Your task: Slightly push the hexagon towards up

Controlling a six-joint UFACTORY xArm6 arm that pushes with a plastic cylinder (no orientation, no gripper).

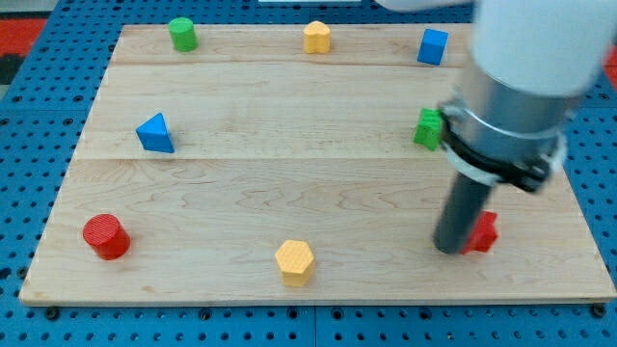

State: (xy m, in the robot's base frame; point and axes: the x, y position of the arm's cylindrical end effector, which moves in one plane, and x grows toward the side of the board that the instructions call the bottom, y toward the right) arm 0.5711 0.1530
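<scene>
The yellow hexagon block (295, 260) lies near the view's bottom edge of the wooden board (289, 145), a little left of centre. My tip (448, 248) rests on the board far to the hexagon's right, touching or just left of a red block (483, 232) that the rod partly hides. A second yellow block (316, 37), its shape unclear, sits at the view's top centre.
A green cylinder (182, 34) is at the top left, a blue cube (433, 46) at the top right, a green block (429, 128) beside the arm at the right. A blue triangle (155, 133) is at the left, a red cylinder (105, 237) at the bottom left.
</scene>
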